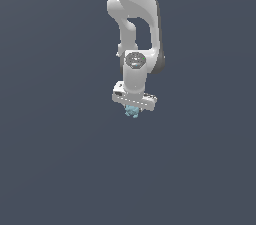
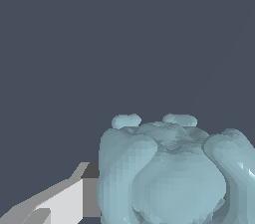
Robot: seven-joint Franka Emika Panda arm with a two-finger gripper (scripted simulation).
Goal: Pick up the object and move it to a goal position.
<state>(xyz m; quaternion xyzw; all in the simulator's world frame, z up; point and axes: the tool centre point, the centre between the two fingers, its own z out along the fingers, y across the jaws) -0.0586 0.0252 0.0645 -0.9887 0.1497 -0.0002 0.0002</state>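
Note:
The object [image 1: 132,112] is a tiny pale teal lumpy thing sitting right under the white hand of my arm, near the middle of the exterior view. My gripper [image 1: 133,111] points down and is closed around it. In the wrist view the object [image 2: 169,173] fills the lower right, very close to the camera. One grey-white finger [image 2: 74,198] presses against its side. The other finger is hidden behind the object.
The white arm [image 1: 135,14] comes down from the top edge of the exterior view. All around is a plain dark grey-blue surface [image 1: 55,159] with no other objects, edges or goal marker showing.

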